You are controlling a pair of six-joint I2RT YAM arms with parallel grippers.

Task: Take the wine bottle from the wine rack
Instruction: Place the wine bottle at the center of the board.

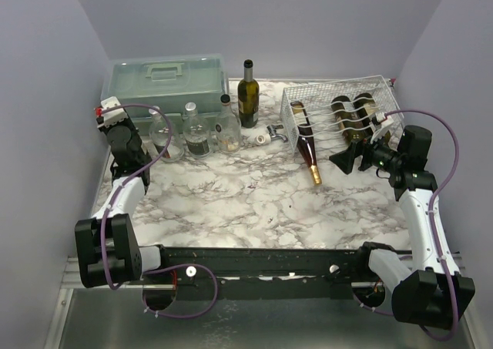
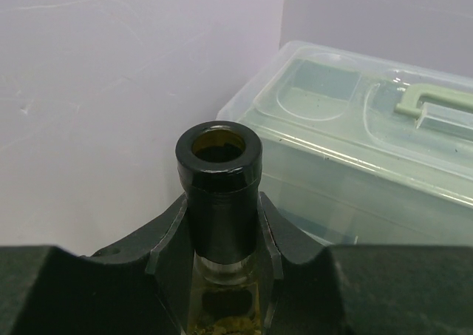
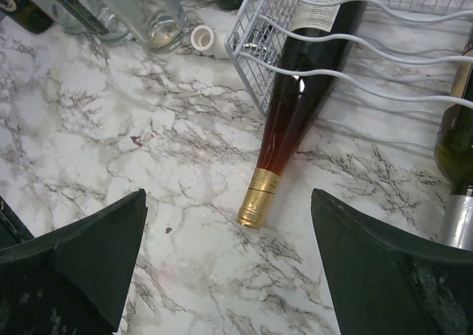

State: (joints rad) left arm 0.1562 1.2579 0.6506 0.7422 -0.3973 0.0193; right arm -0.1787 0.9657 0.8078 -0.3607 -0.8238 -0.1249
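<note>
The white wire wine rack (image 1: 374, 81) stands at the back right. A reddish wine bottle (image 1: 306, 137) lies in it, its gold-capped neck (image 3: 257, 202) poking out of the rack's mesh front (image 3: 250, 61) onto the marble. My right gripper (image 3: 228, 199) is open high above the table, away from that cap and not touching it; in the top view the right gripper (image 1: 353, 153) hovers by the rack's near edge. My left gripper (image 2: 220, 205) is shut on the neck of a dark-capped bottle (image 2: 219, 165) at the far left, away from the rack.
Two dark bottles (image 1: 353, 116) lie further right in the rack. A pale green toolbox (image 1: 166, 78) stands at the back left. Three clear bottles (image 1: 196, 131) and an upright dark wine bottle (image 1: 247, 95) stand before it. A small metal tap with a white end (image 3: 205, 39) lies near the rack.
</note>
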